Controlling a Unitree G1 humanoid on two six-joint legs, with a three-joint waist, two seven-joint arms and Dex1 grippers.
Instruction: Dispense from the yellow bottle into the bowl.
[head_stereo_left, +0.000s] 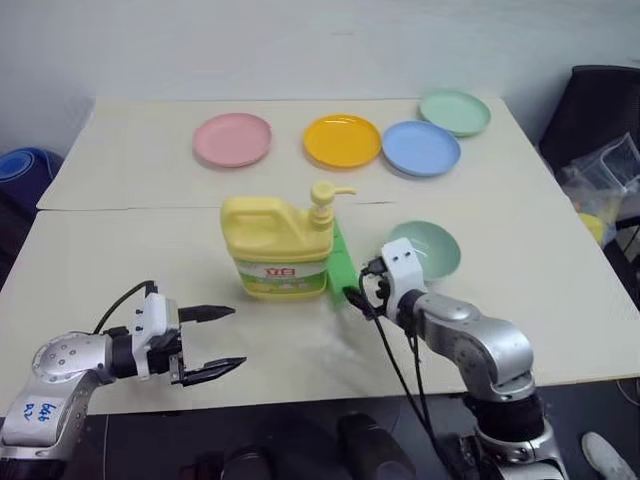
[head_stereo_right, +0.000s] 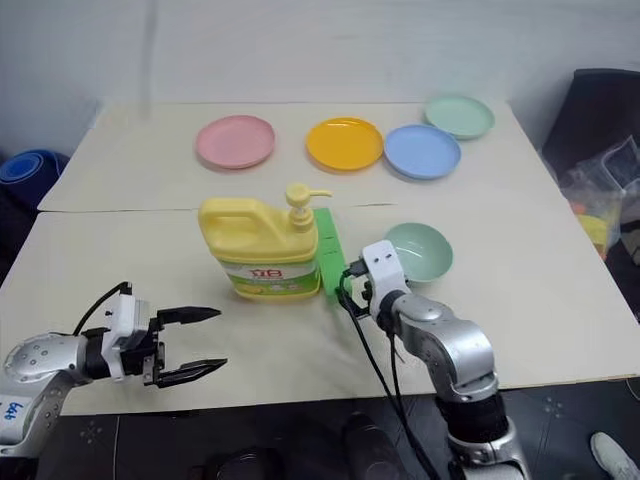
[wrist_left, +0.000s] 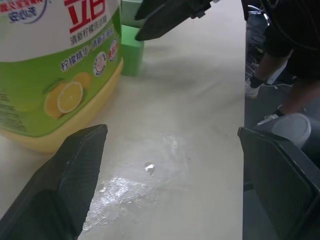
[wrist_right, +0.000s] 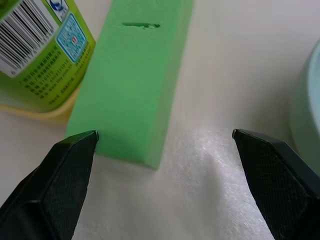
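We see a cream table (head_stereo_left: 120, 240) with a seam running across it. Along its far side sit four flat plates: pink plate (head_stereo_left: 232, 138), orange plate (head_stereo_left: 342, 140), blue plate (head_stereo_left: 421, 147) and mint-green plate (head_stereo_left: 455, 112); blue touches or slightly overlaps orange, mint sits just behind blue. A green rectangular block (wrist_right: 135, 80) lies on the table near the middle. Blue object (head_stereo_left: 25, 172) sits off the table's left edge, black chair (head_stereo_left: 590, 110) with a clear bag (head_stereo_left: 605, 175) off the right.

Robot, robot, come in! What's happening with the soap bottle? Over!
Both grippers open, left gripper, right gripper. Yellow bottle upright, untouched. Bowl apart. Green block before right gripper.
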